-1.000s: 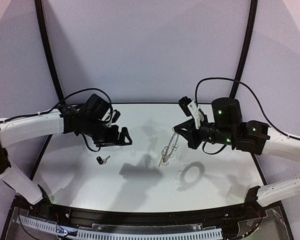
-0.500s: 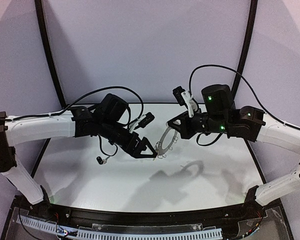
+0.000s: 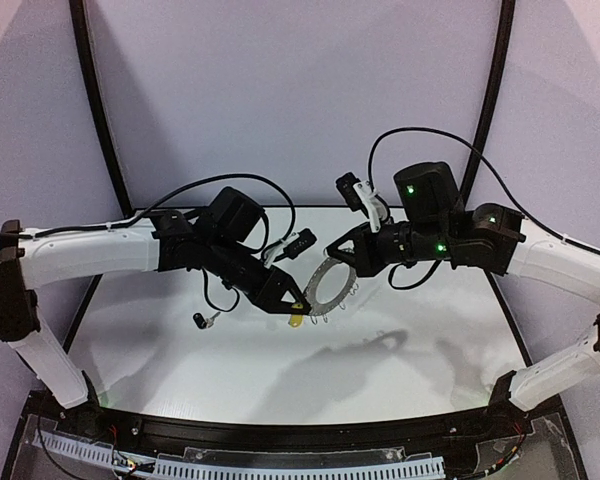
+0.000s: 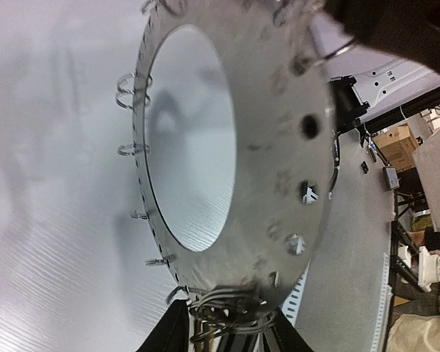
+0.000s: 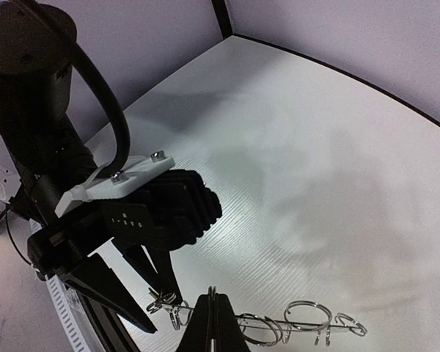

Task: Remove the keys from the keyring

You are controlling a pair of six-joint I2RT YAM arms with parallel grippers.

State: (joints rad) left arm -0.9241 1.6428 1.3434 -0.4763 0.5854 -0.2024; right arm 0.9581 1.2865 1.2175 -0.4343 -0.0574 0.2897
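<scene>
The keyring (image 3: 311, 288), a flat grey hoop fringed with wire loops, hangs in the air over the middle of the table. My right gripper (image 3: 337, 252) is shut on its upper rim, and the right wrist view shows the fingers (image 5: 213, 326) pinching the rim edge-on. My left gripper (image 3: 292, 303) has closed on a bunch of wire loops (image 4: 227, 319) at the hoop's lower left rim (image 4: 279, 147). A yellow-headed key (image 3: 296, 321) dangles just below those jaws. The black-headed key (image 3: 202, 320) lies loose on the table to the left.
The white table (image 3: 400, 370) is ringed by a black frame with purple walls behind. A cable rail (image 3: 280, 465) runs along the near edge. The left arm's black wrist and cable (image 5: 73, 147) fill the left side of the right wrist view.
My left gripper swung right from beside the black key to the hoop and narrowed its jaws onto the wire loops. The right arm raised the keyring and carried it left.
</scene>
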